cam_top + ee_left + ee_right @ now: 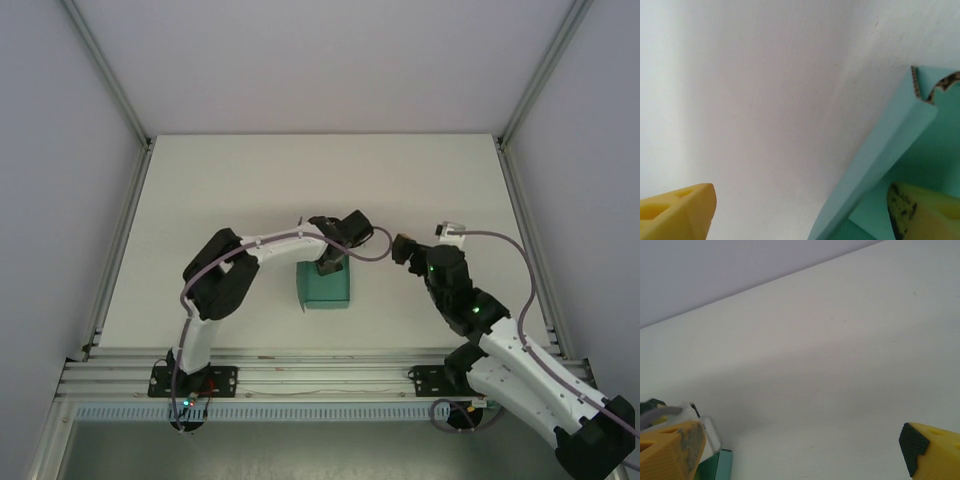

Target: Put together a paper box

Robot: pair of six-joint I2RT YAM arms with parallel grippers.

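Overhead view, bottom of frame: both arm bases sit on a metal rail [320, 365] at the near edge of a pale table [250, 180]. Just above that, in the centre of the frame, stands the paper box [325, 287], teal-green card, already folded up into a small rectangular shape rather than lying flat. A thin flap edge juts from its lower left corner. My left gripper [330, 262] reaches down onto the box's upper edge. In the left wrist view the left gripper [800, 200] is spread wide. One yellow finger [680, 212] sits outside at lower left and the other [920, 210] is inside the box at lower right, with a box wall [880, 150] rising between them, and I cannot tell whether either finger touches it. My right gripper [405, 248] hangs to the right of the box, apart from it. In its wrist view the right gripper [800, 440] is spread with nothing between the fingers, and a corner of the box [720, 465] shows at lower left. I judge the walls done and the top open, so the remaining flaps need folding and tucking. Beyond the box, toward the top of the frame, is bare table.
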